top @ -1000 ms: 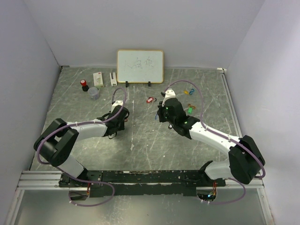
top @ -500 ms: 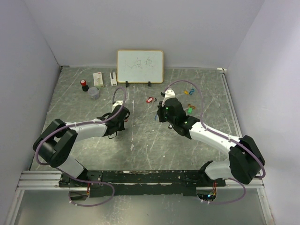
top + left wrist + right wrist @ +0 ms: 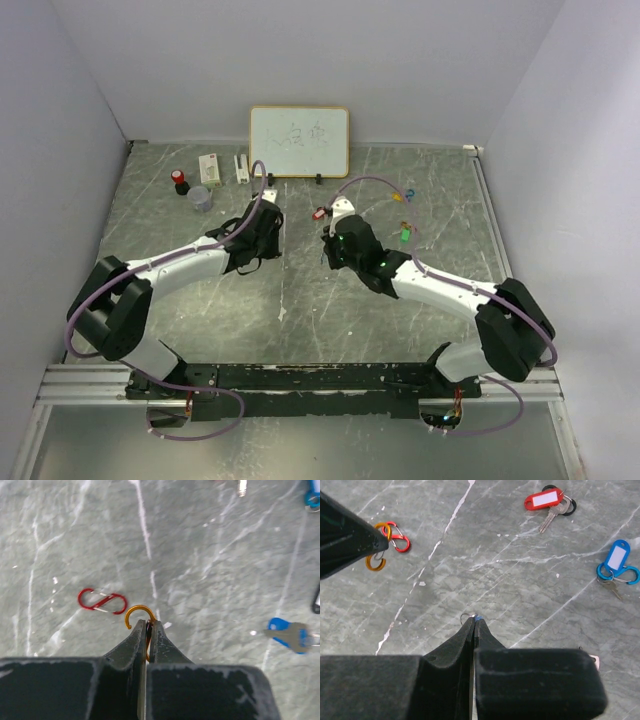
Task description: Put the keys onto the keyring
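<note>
The left gripper (image 3: 146,624) has its jaws pressed together on a small orange metal S-shaped clip (image 3: 140,608). Both hooked ends stick out, one on either side of the tips, and this clip looks to be serving as the keyring. A matching red S-shaped clip (image 3: 102,601) lies on the table just left of those jaws. The right gripper (image 3: 473,620) is fully closed too, with a fine wire loop and a speck of blue peeking from its tips. What hangs from that loop cannot be made out. Ahead of the right jaws and to their right lie a red plastic key tag with a metal key (image 3: 543,500) and a blue plastic key tag on a blue clip (image 3: 617,556). A blue-headed key (image 3: 285,630) shows to the right of the left jaws. The likely trouble is grip. The orange clip is pinched along a thin edge, so any sideways push while threading could swing it or pop it loose. The wire loop is caught only at the very tips and could slide out. The two tips must meet closely, so a small misalignment could knock them together.
</note>
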`<state>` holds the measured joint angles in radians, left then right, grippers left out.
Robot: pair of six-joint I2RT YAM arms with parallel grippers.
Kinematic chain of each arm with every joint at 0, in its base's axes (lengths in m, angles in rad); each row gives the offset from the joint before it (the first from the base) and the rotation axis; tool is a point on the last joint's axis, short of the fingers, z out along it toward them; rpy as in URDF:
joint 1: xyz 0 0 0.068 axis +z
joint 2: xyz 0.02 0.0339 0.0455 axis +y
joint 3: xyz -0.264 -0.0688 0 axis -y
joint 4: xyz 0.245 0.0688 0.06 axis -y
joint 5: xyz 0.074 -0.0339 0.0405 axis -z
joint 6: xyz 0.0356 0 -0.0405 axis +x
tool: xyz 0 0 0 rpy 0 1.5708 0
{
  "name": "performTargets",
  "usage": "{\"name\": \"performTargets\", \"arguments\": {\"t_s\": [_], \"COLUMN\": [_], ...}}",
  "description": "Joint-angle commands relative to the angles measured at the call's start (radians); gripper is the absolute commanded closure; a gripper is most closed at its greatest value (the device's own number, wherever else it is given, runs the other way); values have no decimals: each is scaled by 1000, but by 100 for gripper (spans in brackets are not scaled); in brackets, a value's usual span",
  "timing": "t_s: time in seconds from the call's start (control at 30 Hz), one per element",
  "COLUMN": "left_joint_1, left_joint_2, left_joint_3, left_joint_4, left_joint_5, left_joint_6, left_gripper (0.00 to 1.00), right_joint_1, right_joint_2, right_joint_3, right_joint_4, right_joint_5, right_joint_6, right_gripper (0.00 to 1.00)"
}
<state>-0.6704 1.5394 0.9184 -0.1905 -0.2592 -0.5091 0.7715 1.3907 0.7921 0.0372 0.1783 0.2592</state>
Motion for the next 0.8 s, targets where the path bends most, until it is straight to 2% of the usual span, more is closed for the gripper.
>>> {"name": "performTargets", "arguments": {"t_s": [0.0, 0.77], "left_joint_1": [-6, -17], "left_joint_2": [-18, -40], "left_joint_3": [47, 33], "left_joint_4": [0, 113], "left_joint_5": [115, 303], "left_joint_6": [11, -47], "left_gripper": [93, 93], "right_joint_1": [29, 96], "right_joint_2": [18, 92], "right_joint_3": [24, -14], "right_joint_4": [27, 165], "right_joint_5": [41, 120], "right_joint_6": [-28, -27], "right_gripper": [100, 100]}}
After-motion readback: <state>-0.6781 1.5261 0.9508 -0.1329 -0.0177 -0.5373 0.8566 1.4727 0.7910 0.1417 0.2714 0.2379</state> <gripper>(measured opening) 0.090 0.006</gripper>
